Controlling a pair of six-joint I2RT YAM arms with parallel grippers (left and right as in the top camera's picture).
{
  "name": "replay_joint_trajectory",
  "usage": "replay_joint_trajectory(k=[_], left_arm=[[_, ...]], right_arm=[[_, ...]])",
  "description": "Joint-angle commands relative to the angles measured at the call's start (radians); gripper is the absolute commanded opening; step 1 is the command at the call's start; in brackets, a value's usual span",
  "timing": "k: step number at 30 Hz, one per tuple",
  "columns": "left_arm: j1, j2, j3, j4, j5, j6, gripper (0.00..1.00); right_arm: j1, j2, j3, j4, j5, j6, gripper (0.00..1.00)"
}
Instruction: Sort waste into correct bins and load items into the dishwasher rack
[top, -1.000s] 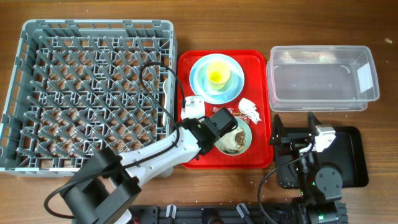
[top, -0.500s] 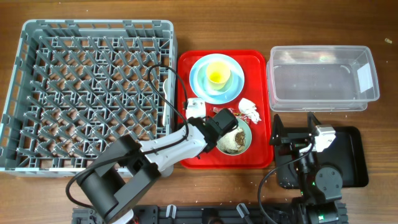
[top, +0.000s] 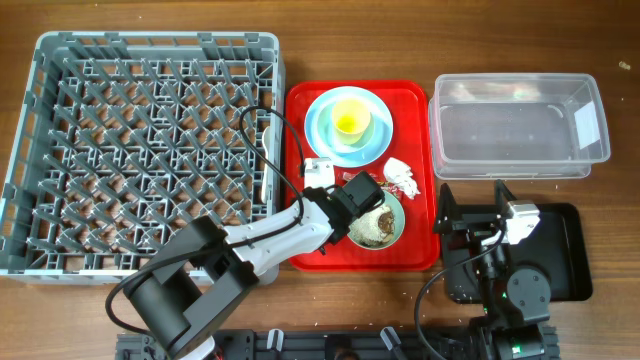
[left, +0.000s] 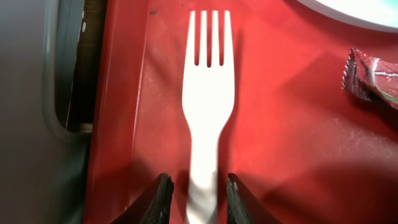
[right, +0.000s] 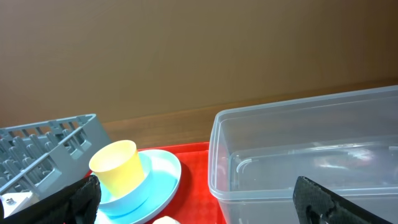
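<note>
Fork (left: 208, 99), of white plastic, lies flat on the red tray (left: 286, 143) close to its 9 o'clock edge. In the left wrist view its tines point to 12 o'clock. The left tool (left: 198, 186) stands over the handle with one finger on each side. Its jaws are a little apart, with a thin gap at each side of the handle, so it grips nothing.

At 2 o'clock from the fork lies the crinkled red wrapper (left: 373, 78). In the overhead view the blue plate (top: 318, 125), with the yellow cup (top: 350, 120) on it, takes the 12 o'clock part of the tray. The green bowl (top: 398, 215) with brown food scraps (top: 372, 230) takes the 5 o'clock corner.

On the worktop (top: 400, 30) the grey rack (top: 150, 40) is at 9 o'clock from the tray and the clear tub (top: 520, 80) at 2 o'clock. The right tool (top: 475, 208), jaws wide and holding nothing, hangs above the 9 o'clock end of the black tray (top: 570, 250).
</note>
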Motion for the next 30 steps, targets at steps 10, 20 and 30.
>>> replay_joint_trajectory(k=[10, 20, 30], left_arm=[[0.006, 0.04, -0.01, 0.042, 0.039, 0.003, 0.19], [0.051, -0.31, 0.044, -0.056, -0.097, 0.041, 0.04], [0.351, -0.533, 0.044, -0.09, 0.003, 0.534, 0.04]], right_arm=[[-0.005, -0.005, -0.001, 0.004, -0.01, -0.011, 1.0], [-0.005, -0.005, -0.001, 0.005, -0.01, -0.011, 1.0], [-0.005, -0.005, -0.001, 0.005, -0.01, -0.01, 1.0]])
